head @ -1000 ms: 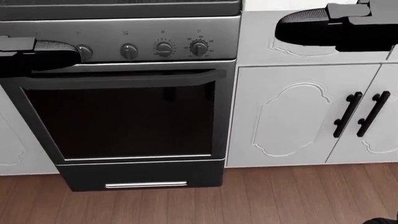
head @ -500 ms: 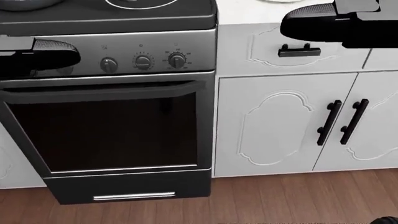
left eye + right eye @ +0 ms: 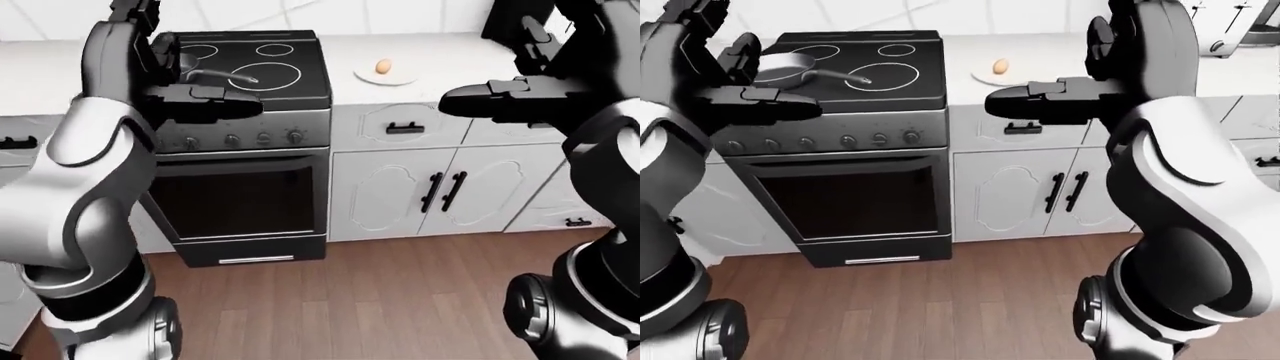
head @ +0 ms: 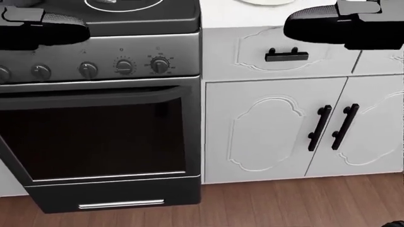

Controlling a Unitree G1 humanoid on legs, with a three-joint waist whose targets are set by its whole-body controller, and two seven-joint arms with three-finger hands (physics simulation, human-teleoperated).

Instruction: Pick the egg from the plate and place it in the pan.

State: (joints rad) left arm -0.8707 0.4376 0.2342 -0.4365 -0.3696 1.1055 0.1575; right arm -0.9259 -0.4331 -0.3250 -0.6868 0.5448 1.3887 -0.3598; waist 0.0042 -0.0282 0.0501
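Observation:
A brown egg [image 3: 383, 67] lies on a white plate [image 3: 400, 78] on the counter, just right of the black stove top [image 3: 290, 79]. The grey pan [image 3: 778, 69] sits on the stove's front-left burner, its handle [image 3: 840, 76] pointing right. In the left-eye view my left arm covers most of the pan. My left hand [image 3: 715, 37] is raised at the upper left, near the pan in the picture, fingers open and empty. My right hand [image 3: 1122, 31] is raised to the right of the egg, also open and empty. Both hands are apart from the egg.
The oven door [image 4: 94, 137] and a row of knobs [image 4: 123, 66] face me. To the right stand white cabinets with black handles [image 4: 331, 125] and a drawer pull [image 4: 286, 54]. Wooden floor [image 3: 400, 285] lies below. My black hands [image 4: 341, 23] cross the head view's top.
The camera has moved: in the head view the stove and cabinets slid left and down, showing more of the stove top and counter edge. My left hand rose in the picture.

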